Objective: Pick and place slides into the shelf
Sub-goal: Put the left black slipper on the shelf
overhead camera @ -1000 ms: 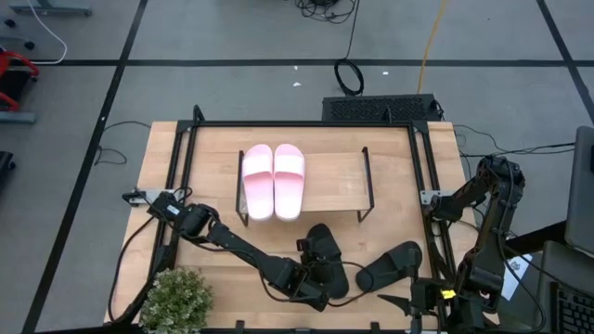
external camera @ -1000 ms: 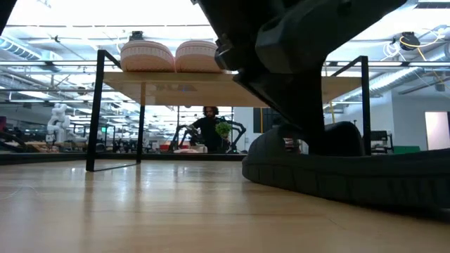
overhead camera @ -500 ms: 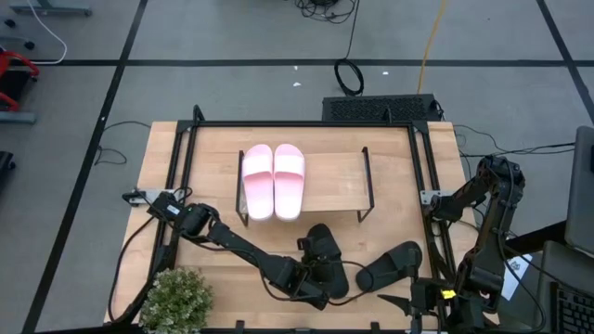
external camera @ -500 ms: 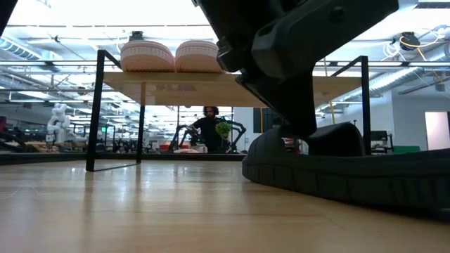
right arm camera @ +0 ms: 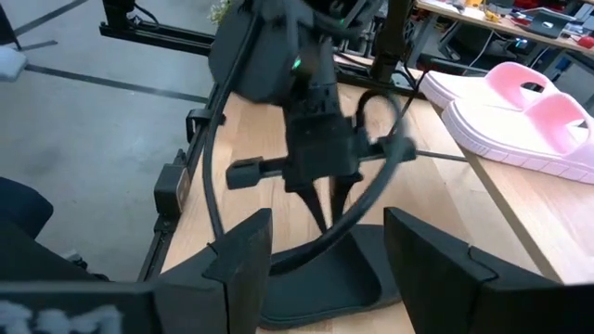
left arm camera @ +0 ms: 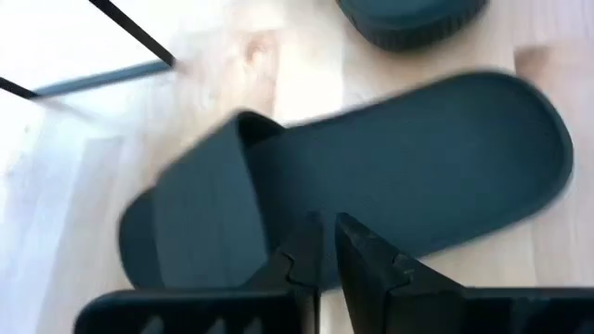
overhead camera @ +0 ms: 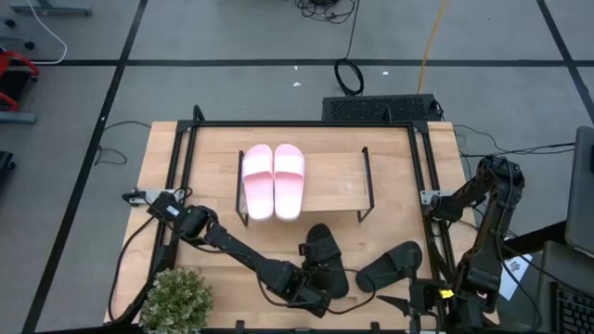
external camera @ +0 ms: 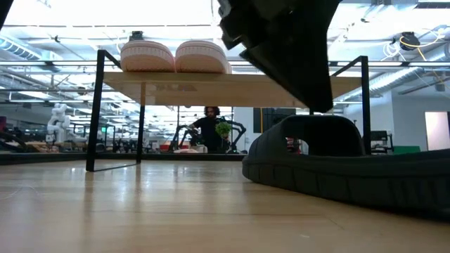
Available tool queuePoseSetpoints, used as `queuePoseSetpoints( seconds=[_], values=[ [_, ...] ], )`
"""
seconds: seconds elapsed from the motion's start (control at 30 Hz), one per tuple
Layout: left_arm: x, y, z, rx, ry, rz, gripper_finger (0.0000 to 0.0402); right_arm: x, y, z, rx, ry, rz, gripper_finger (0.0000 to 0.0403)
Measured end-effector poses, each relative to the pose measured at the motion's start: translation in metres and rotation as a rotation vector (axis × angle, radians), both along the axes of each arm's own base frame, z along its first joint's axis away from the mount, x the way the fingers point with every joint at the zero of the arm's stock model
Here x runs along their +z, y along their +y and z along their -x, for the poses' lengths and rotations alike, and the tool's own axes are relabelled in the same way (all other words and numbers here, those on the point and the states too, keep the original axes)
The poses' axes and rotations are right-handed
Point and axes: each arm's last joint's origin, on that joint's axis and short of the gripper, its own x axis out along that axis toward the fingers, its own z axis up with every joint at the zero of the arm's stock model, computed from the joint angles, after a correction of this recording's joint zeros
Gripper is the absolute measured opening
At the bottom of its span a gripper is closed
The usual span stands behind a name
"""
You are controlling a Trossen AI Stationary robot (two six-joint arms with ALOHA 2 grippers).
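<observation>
Black slide (overhead camera: 325,255) lies on the desk (overhead camera: 176,176) just in front of the shelf (overhead camera: 334,181), 2nd black one (overhead camera: 392,264) beside it; pink pair (overhead camera: 273,181) already up top. Looks like light, bendy foam w/ a stiff strap, so I'd pinch the strap edge. No brand or text I can read. Left claw (left arm camera: 327,243) hangs right over the slide, fingers nearly together, holding nothing. Right claw (right arm camera: 325,241) waits at desk edge, half open, empty.

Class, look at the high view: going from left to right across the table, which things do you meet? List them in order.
potted plant → pink slides on the shelf → left gripper → first black slide → second black slide → right gripper
</observation>
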Motion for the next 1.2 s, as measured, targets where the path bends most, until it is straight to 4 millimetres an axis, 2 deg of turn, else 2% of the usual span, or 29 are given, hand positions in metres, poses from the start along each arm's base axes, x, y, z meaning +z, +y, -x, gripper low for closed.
queuePoseSetpoints(
  seconds=[0.33, 0.6, 0.8, 1.0, 1.2],
  values=[
    [0.001, 0.002, 0.000, 0.007, 0.014, 0.006, 0.0104, 0.002, 0.004, -0.002, 0.028, -0.018, 0.013, 0.0199],
    [0.001, 0.012, -0.005, 0.021, 0.027, 0.049, 0.0164, 0.005, 0.007, -0.003, 0.056, -0.037, 0.029, 0.0199],
    [0.002, 0.012, -0.005, 0.039, 0.018, 0.064, 0.0170, 0.005, 0.007, -0.003, 0.057, -0.036, 0.031, 0.0199],
    [0.019, 0.003, 0.001, 0.027, -0.030, 0.063, 0.0170, 0.005, 0.007, -0.003, 0.056, -0.036, 0.030, 0.0199],
    [0.023, 0.003, 0.002, 0.013, -0.046, -0.017, 0.0170, 0.005, 0.007, -0.003, 0.057, -0.035, 0.029, 0.0199]
  ],
)
